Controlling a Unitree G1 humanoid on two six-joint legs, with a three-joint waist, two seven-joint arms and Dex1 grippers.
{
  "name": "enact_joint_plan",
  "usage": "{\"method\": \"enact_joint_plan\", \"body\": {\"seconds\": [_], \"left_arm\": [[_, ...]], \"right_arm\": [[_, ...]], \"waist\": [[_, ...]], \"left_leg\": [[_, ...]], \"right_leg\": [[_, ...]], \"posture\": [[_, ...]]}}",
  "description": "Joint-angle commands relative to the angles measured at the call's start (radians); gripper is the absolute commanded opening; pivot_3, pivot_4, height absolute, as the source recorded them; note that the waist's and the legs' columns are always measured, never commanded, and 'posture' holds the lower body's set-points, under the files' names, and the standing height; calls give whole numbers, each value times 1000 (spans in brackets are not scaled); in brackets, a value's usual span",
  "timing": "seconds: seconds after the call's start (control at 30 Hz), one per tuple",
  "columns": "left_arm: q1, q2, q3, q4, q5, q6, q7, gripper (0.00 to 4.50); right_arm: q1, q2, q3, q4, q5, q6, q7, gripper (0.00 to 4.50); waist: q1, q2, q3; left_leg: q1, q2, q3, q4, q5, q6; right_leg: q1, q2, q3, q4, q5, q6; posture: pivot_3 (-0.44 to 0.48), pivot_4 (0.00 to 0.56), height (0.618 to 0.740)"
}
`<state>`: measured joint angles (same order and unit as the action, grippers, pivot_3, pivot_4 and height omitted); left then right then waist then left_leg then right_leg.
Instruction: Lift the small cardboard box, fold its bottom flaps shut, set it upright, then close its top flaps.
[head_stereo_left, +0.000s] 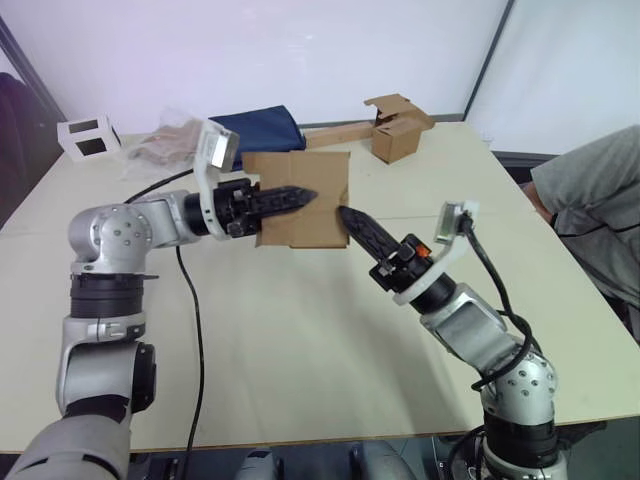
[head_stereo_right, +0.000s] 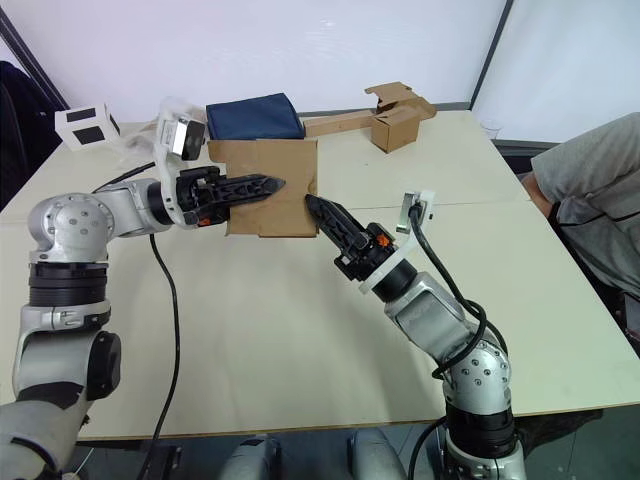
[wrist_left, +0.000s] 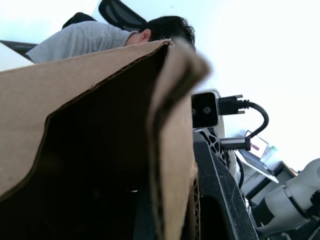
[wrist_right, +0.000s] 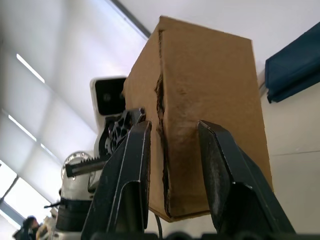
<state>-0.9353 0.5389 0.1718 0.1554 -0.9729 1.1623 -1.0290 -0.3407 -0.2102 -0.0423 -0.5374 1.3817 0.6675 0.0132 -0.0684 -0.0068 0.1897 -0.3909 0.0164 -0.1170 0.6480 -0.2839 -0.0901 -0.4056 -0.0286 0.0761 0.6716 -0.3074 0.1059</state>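
The right gripper (head_stereo_left: 352, 222) reaches up from the lower right of the head views toward the middle of the frame, with its black fingers (wrist_right: 220, 170) standing apart in its wrist view. Their tips lie against the lower right edge of the small cardboard box (head_stereo_left: 305, 205), on either side of the seam where two bottom flaps meet. In the head views the box hangs clear of the table (head_stereo_left: 300, 340), just above the centre of the frame, and its plain brown face is turned toward the camera.

The left gripper (head_stereo_left: 290, 198) comes in from the left at the same height, and its fingers lie across the front of the box, pointing right. In the left wrist view one black finger (wrist_left: 220, 200) presses on the outside of a cardboard wall, the dark inside of the box opens beside it, and the other finger is hidden, so the fingers appear clamped on that wall.

Farther back, a folded dark blue cloth (head_stereo_left: 262, 128) lies behind the box at the upper centre. A second brown box joined to a long cardboard strip (head_stereo_left: 395, 130) sits to its right, and a white box with black windows (head_stereo_left: 88, 137) stands at the upper left. A person in a grey shirt (head_stereo_left: 595, 220) sits at the right edge of the frame.
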Motion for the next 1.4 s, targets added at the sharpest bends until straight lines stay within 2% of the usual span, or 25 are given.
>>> {"method": "enact_joint_plan", "body": {"seconds": [0.03,0.37,0.47,0.5,0.53,0.73,0.9,0.97,1.1,1.27,1.4], "left_arm": [[-15,-14,7,-31,-15,4,25,0],[0,-1,20,-52,-35,13,39,0],[1,-4,22,-53,-37,10,41,0],[1,-4,23,-54,-38,9,42,0],[2,-5,23,-55,-39,9,42,0],[-5,-9,26,-49,-41,5,47,0],[-3,-16,22,-48,-39,3,49,0],[-2,-17,21,-50,-40,4,49,0],[3,-13,20,-56,-39,6,44,0],[-18,1,-4,-40,-20,5,39,0],[-57,28,-80,-18,67,-36,20,0]], "right_arm": [[-35,4,55,-54,60,30,38,1427],[6,-47,-142,-4,205,-49,15,1427],[25,-55,-159,36,187,-62,-3,740],[29,-59,-154,37,178,-57,0,304],[31,-62,-149,34,172,-54,5,96],[12,-50,-69,22,93,-36,14,96],[-32,-72,62,-56,11,19,94,96],[-35,-65,75,-59,-3,16,96,96],[1,-74,2,-47,7,-18,73,96],[122,-211,-146,-66,12,-20,105,96],[175,-311,-243,-108,17,-36,149,96]], "waist": [[0,0,0],[1,0,0],[0,0,0],[0,0,0],[0,0,0],[-1,0,0],[0,0,0],[2,0,0],[1,0,0],[9,-1,0],[20,-1,0]], "left_leg": [[0,0,0,0,0,0],[0,0,0,0,0,0],[0,0,0,0,0,0],[0,0,0,0,0,0],[0,0,0,0,0,0],[0,0,0,0,0,0],[0,0,0,0,0,0],[0,0,0,0,0,0],[0,0,0,0,0,0],[0,0,0,0,0,0],[0,0,0,0,0,0]], "right_leg": [[0,0,0,0,0,0],[0,0,0,0,0,0],[0,0,0,0,0,0],[0,0,0,0,0,0],[0,0,0,0,0,0],[0,0,0,0,0,0],[0,0,0,0,0,0],[0,0,0,0,0,0],[0,0,0,0,0,0],[0,0,0,-1,0,0],[1,0,0,-1,0,0]], "posture": [[0,150,740],[0,150,740],[0,150,740],[0,150,740],[0,150,740],[0,150,740],[0,150,740],[0,150,740],[0,150,740],[0,150,740],[0,150,740]]}}
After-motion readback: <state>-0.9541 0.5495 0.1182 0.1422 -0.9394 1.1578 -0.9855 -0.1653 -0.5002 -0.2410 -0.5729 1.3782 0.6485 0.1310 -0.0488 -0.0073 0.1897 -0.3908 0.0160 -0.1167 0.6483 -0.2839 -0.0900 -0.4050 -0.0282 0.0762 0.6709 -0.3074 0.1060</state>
